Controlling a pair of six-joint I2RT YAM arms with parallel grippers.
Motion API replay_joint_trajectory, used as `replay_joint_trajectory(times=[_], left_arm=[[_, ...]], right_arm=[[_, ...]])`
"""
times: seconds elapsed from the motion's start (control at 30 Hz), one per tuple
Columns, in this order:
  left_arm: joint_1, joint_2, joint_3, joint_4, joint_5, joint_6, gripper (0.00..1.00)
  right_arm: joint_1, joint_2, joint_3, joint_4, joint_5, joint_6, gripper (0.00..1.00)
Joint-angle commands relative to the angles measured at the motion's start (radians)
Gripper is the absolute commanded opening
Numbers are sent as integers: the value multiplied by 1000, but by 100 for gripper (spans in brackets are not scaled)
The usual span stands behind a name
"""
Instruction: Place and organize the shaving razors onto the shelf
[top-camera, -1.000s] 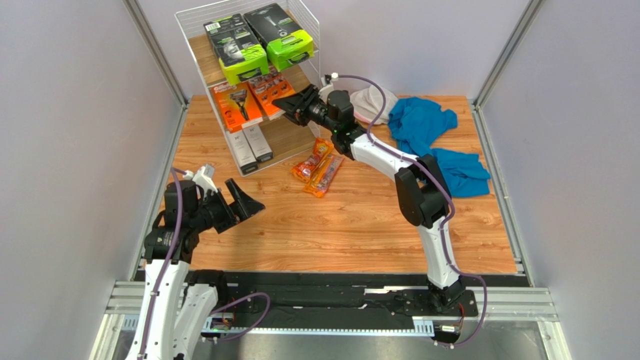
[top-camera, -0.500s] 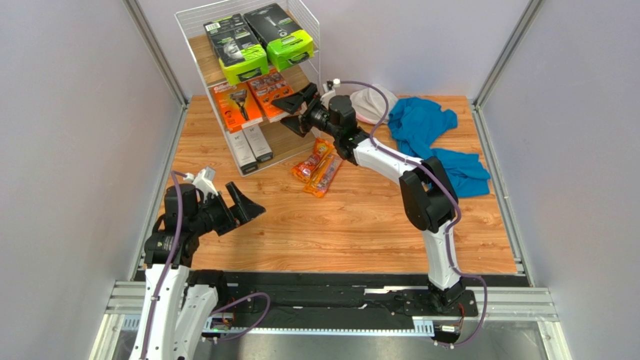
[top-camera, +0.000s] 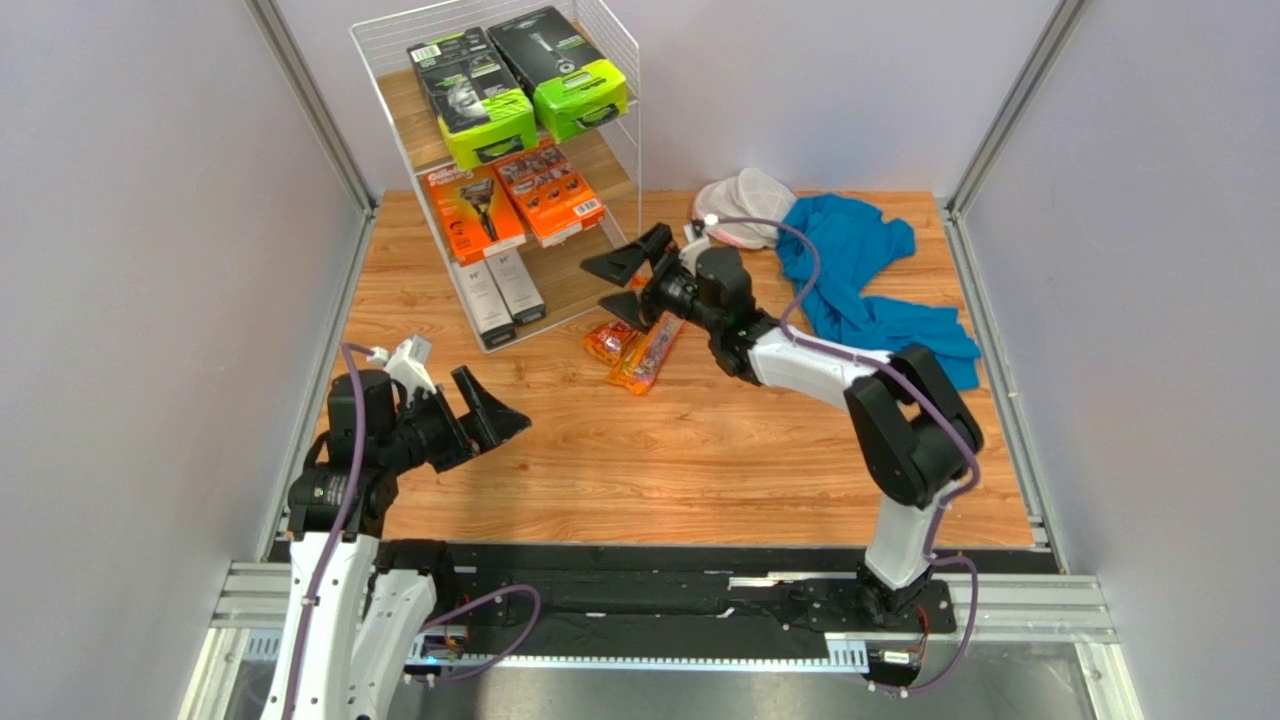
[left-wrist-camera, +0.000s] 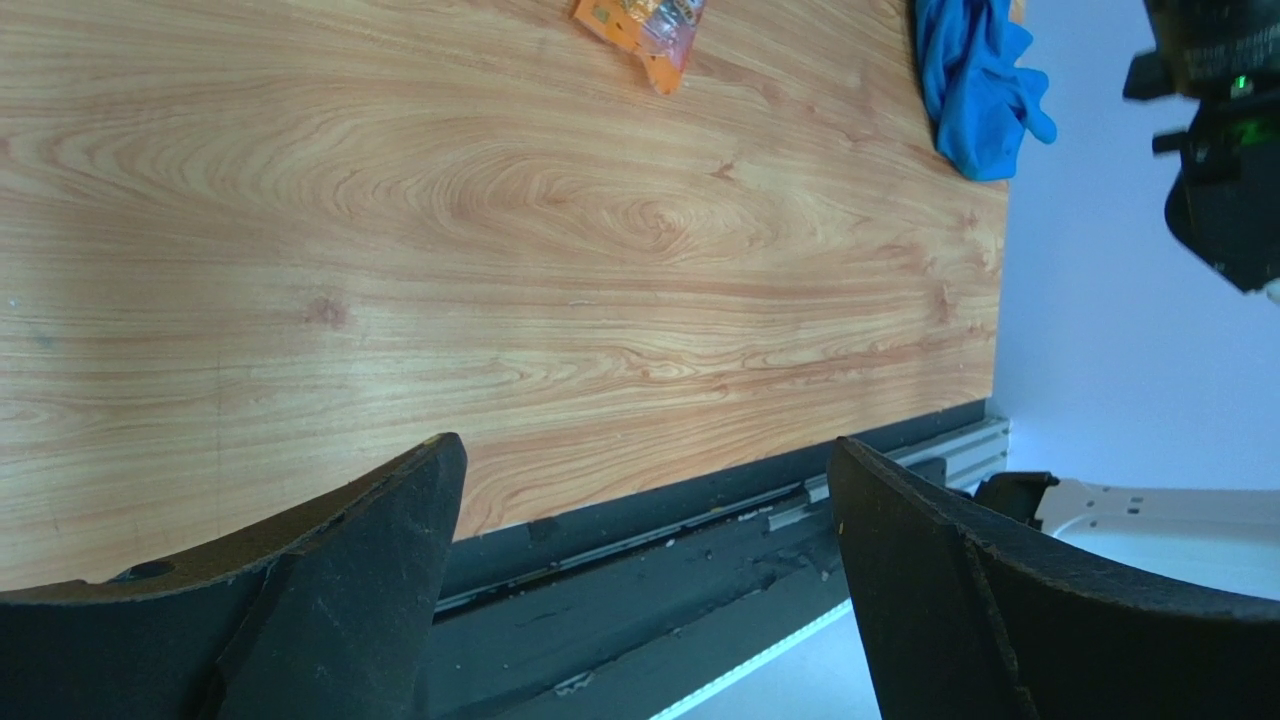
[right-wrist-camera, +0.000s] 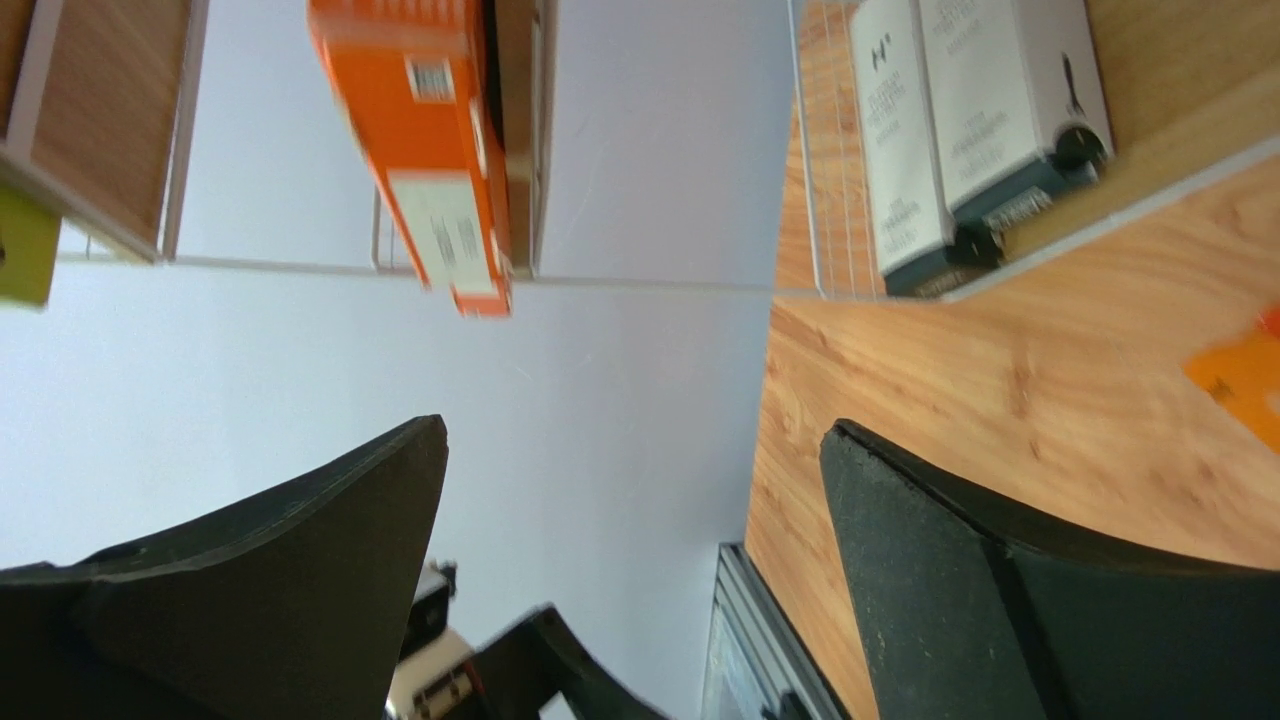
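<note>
Right pincer (top-camera: 631, 285) spread, empty, 4 o'clock of shelf (top-camera: 633, 93); blister packs (top-camera: 640, 348) lay on surface (top-camera: 721, 450) beside it, likely next; left pincer (left-wrist-camera: 639, 450) spread, idle.

Wide-spread, empty right gripper (right-wrist-camera: 634, 435) at 6 o'clock; orange box (right-wrist-camera: 413, 135) on shelf (right-wrist-camera: 90, 120), 11 o'clock; two grey-white boxes (right-wrist-camera: 992, 105), 1 o'clock.
</note>
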Motion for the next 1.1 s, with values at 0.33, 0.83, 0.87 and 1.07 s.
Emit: replay_joint_trajectory(times=[0.33,0.83,0.87,1.07], left_arm=[[6,-19,-23,15,19,13,99],[6,-16,-12,41,59,-24,99],[6,-17,-14,43,60,-24,99],[6,-20,-20,41,60,-24,99]], right_arm=[[10,-529,-482,-297,245,-249,100],[-92,-122,-303,-357,174,-244,91],[-97,-96,-295,-337,162,-238,90],[-120,53,-226,-225,108,-181,78]])
